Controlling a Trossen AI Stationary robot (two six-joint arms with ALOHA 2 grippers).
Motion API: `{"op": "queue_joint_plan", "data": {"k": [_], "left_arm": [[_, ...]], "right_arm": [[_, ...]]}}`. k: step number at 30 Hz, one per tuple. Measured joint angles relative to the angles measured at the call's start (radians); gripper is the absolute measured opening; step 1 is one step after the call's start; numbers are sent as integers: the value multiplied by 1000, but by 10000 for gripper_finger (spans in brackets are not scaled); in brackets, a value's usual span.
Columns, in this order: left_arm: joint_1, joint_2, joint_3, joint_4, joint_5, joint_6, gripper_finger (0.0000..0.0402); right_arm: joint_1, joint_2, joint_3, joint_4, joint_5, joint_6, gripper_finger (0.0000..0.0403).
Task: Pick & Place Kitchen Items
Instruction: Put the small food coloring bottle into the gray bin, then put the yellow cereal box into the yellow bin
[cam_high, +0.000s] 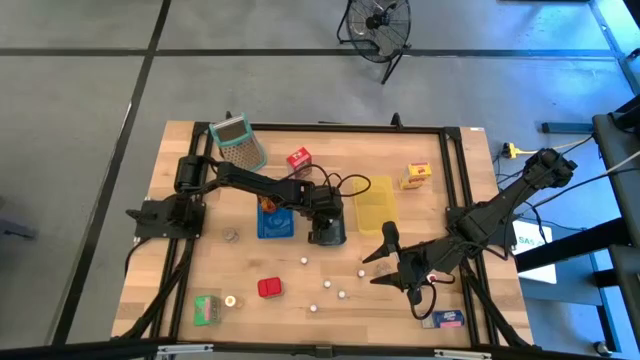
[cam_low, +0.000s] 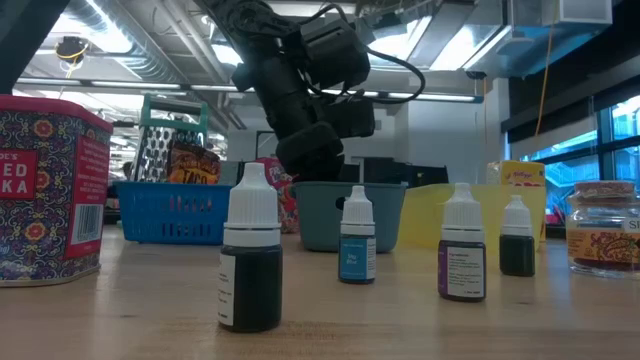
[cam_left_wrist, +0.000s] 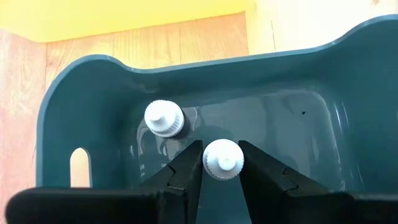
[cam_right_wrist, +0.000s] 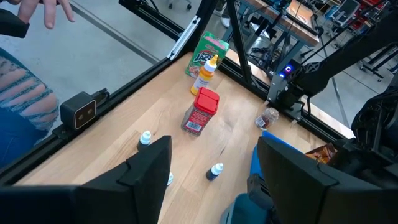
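Note:
A grey-blue bin (cam_high: 327, 232) stands mid-table between a blue tray (cam_high: 275, 222) and a yellow tray (cam_high: 375, 203). My left gripper (cam_left_wrist: 222, 168) reaches down into the bin (cam_left_wrist: 62, 124), shut on a small white-capped bottle (cam_left_wrist: 222, 160). A second bottle (cam_left_wrist: 165, 118) stands upright on the bin's floor beside it. Several more small bottles (cam_low: 250, 250) stand upright on the table toward the near edge. My right gripper (cam_high: 383, 262) hangs open above the table, right of the bin, holding nothing. My left gripper pinches the bottle's white cap (cam_left_wrist: 211, 163) between its two fingers, one on each side. The fingers come slanting down from above into the bin. The bottle stands upright inside the bin; its cap hides whether its base rests on the floor.
A red tin (cam_high: 269, 288), green carton (cam_high: 207, 308), red carton (cam_high: 299, 160) and yellow carton (cam_high: 417, 175) sit around the table. A cheese grater stands at the far left. A person's hand (cam_right_wrist: 43, 12) shows beyond the table edge.

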Motion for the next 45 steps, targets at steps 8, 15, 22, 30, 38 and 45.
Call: {"op": "queue_joint_plan", "data": {"k": [8, 15, 22, 30, 38, 45], "left_arm": [[0, 0, 0, 0, 0, 0, 98], [0, 0, 0, 0, 0, 0, 127], [0, -1, 0, 0, -1, 0, 151], [0, -7, 0, 0, -1, 0, 151], [0, -72, 2, -25, -2, 0, 154], [-1, -156, 2, -77, -9, 0, 155]], "right_arm": [[0, 0, 0, 0, 0, 0, 240], [0, 0, 0, 0, 0, 0, 240], [0, 0, 0, -4, 0, 0, 240], [0, 0, 0, -7, 1, 0, 240], [0, 0, 0, -2, 1, 0, 240], [0, 0, 0, -15, 3, 63, 240]]}}
